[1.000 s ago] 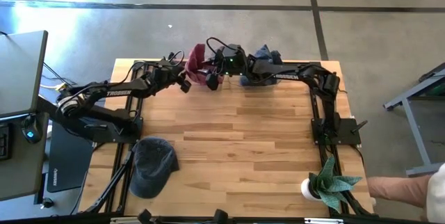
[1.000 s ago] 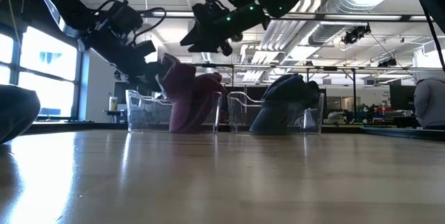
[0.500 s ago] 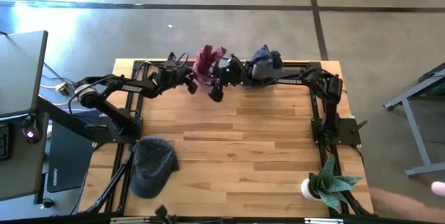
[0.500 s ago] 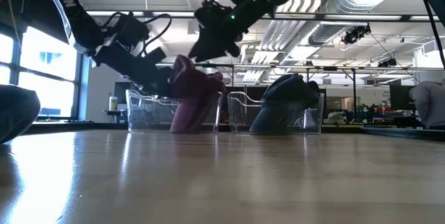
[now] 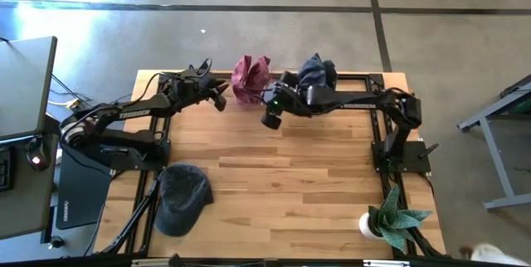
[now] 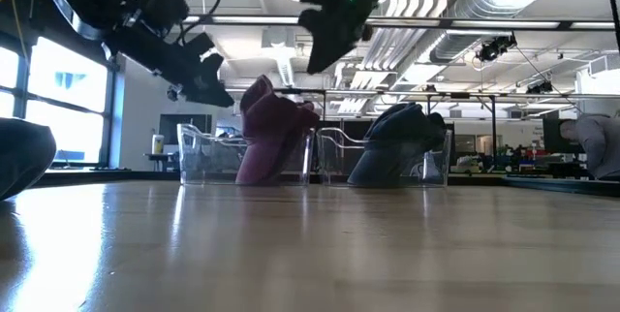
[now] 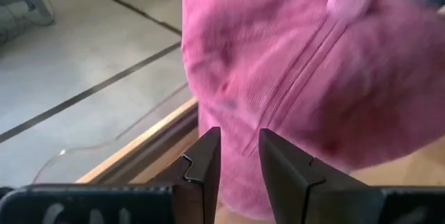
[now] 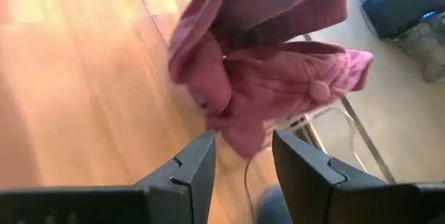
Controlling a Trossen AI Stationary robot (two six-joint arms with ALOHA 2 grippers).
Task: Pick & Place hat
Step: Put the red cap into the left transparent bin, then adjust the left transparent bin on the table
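A maroon hat [image 5: 251,76] sits crumpled in a clear bin [image 6: 199,152] at the table's far edge, rising above the bin's rim; the low view shows this hat [image 6: 271,138] too. My left gripper [image 5: 217,98] hovers just left of it, open with a narrow gap and touching nothing, and in its wrist view the hat [image 7: 313,71] fills the picture beyond the fingers. My right gripper [image 5: 271,118] is open, raised over the table on the near-right side of the hat [image 8: 271,78]. A dark blue-grey hat [image 5: 182,196] lies at the near-left edge.
A navy hat [image 5: 315,72] fills a second clear bin [image 6: 334,157] to the right of the maroon one. A potted plant [image 5: 390,221] stands at the near-right corner. Bare wood [image 5: 290,176] stretches across the table's middle.
My left gripper was at the maroon hat's left side; it has drawn back toward the table's left and up, away from the hat. My right gripper has moved toward the near edge and to the right. The hat has shifted a little right and settled in its bin.
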